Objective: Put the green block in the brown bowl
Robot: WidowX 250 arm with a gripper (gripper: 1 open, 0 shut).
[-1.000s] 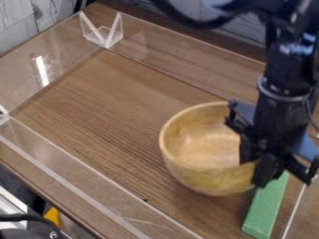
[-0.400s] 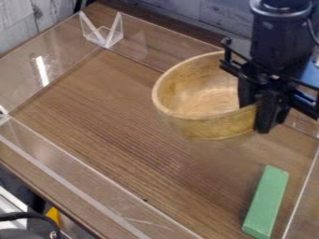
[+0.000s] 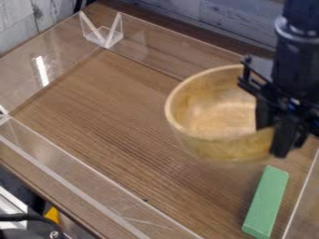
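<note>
The green block (image 3: 266, 202) lies flat on the wooden table at the front right, nothing touching it. The brown bowl (image 3: 218, 114), round and light wood, hangs blurred and slightly tilted just behind the block, its hollow empty. My gripper (image 3: 288, 147) points down over the bowl's right rim and is shut on that rim, its black fingers (image 3: 292, 135) partly hiding the rim. The block sits a little in front of and below the fingertips, apart from them.
Clear acrylic walls (image 3: 50, 149) fence the wooden table (image 3: 112, 112) on the left, front and back. A small clear triangular stand (image 3: 103, 28) sits at the back left corner. The right wall runs close beside the block.
The gripper has risen with the bowl's rim in its grip. The bowl came up off the table, swung back, then shifted right. The green block has stayed put.
</note>
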